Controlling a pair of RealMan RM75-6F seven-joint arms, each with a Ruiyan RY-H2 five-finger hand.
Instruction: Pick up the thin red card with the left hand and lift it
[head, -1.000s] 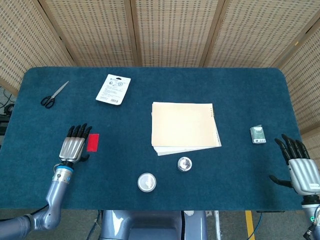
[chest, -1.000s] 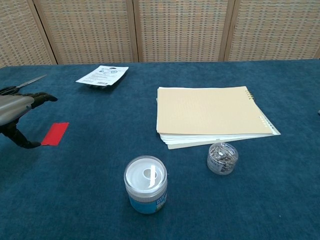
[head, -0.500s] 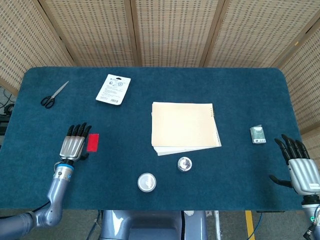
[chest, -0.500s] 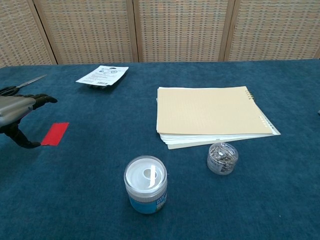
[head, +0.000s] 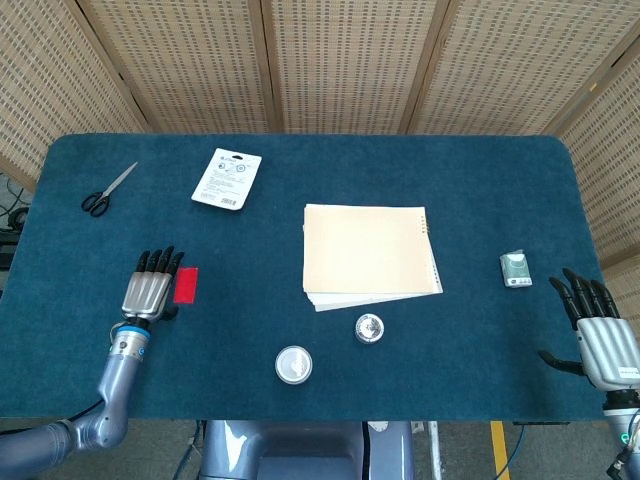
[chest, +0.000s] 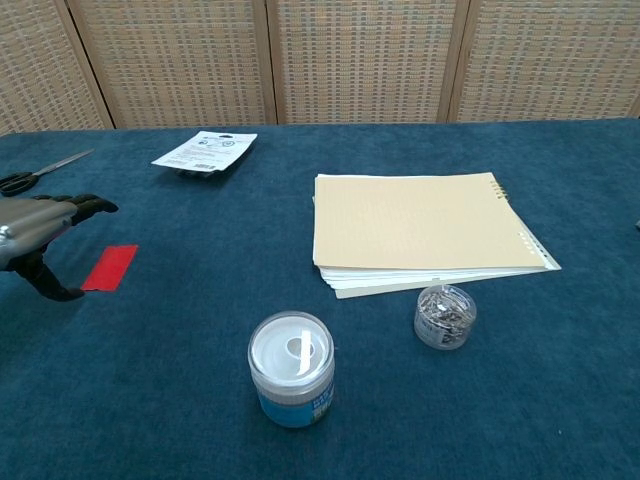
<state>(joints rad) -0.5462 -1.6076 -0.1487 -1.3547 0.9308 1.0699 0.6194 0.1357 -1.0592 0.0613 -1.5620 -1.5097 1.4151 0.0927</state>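
Both hands spread empty: left hand (head: 147, 291) just beside red card (head: 185, 284), scissors (head: 107, 190) well apart.

Left hand (chest: 40, 225) cut off at chest view's left edge. Right hand (head: 600, 335) clipped at head view's right edge. Print on packet (head: 227, 178) near table's far edge unreadable.

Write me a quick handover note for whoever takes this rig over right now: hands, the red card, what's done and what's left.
Left hand: open, holding nothing, fingers extended just left of the red card, thumb low by the card's near-left corner.
Right hand: open, idle at the table's near-right corner.
Red card: flat on the cloth, not gripped.
Done: left hand brought alongside the card.
Left: pinch the thin card with the left hand, probably at an edge, then lift it.
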